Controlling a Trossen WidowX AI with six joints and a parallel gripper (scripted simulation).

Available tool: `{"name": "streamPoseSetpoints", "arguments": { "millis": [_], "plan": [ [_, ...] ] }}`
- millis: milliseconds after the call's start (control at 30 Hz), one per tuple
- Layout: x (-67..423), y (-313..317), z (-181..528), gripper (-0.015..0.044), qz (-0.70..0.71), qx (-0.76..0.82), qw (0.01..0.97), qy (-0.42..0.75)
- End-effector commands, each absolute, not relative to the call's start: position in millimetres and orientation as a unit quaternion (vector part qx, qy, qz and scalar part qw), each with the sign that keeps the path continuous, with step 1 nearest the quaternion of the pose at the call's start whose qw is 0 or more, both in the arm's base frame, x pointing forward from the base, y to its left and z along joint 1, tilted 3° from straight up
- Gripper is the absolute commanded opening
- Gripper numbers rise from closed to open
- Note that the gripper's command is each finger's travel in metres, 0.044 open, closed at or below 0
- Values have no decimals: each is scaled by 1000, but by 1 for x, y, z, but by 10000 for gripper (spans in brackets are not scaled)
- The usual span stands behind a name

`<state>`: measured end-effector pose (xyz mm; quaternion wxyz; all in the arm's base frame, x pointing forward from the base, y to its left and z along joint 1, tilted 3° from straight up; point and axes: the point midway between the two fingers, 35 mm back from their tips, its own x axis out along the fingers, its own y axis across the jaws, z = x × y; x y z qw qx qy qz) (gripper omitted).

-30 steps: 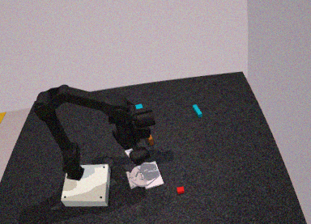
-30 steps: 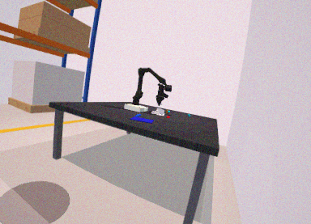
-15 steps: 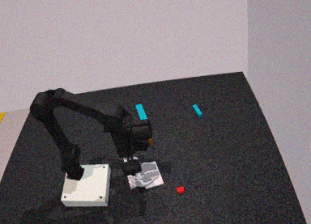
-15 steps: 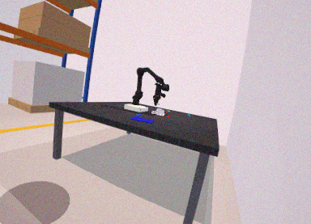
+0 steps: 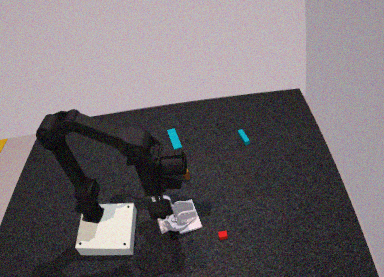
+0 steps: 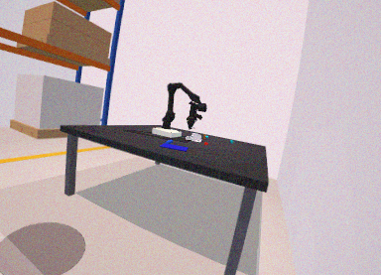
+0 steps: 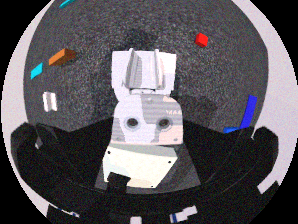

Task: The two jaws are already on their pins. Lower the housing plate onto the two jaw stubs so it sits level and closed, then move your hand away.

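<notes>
My gripper (image 5: 161, 208) (image 6: 190, 126) (image 7: 147, 121) is shut on the housing plate (image 7: 148, 136), a pale plate with two round holes, in the lower middle of the wrist view. The dark fingers flank it. The white base (image 5: 196, 224) (image 7: 117, 60) lies on the table, just ahead of the plate in the wrist view. Two pale jaws (image 7: 134, 72) (image 7: 159, 72) stand side by side on it. The plate's edge covers their near ends, so stubs and pins are hidden. Whether plate and jaws touch, I cannot tell.
A red cube (image 5: 223, 235) (image 6: 206, 143) (image 7: 201, 39) lies near the base. An orange block (image 5: 187, 175) (image 7: 61, 56), cyan blocks (image 5: 174, 139) (image 5: 243, 136), a small white piece (image 7: 50, 101) and a blue angled piece (image 6: 176, 147) (image 7: 249, 111) lie around. The arm's white mount (image 5: 112, 231) (image 7: 137, 167) stands beside.
</notes>
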<state>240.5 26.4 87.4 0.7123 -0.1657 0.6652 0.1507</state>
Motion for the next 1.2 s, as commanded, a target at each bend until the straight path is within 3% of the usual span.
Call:
{"name": "streamPoseSetpoints", "arguments": {
  "millis": [0,1167],
  "plan": [
    [241,27,87,351,150,-163,713,665],
    [232,32,87,351,150,-162,713,665]
  ]
}}
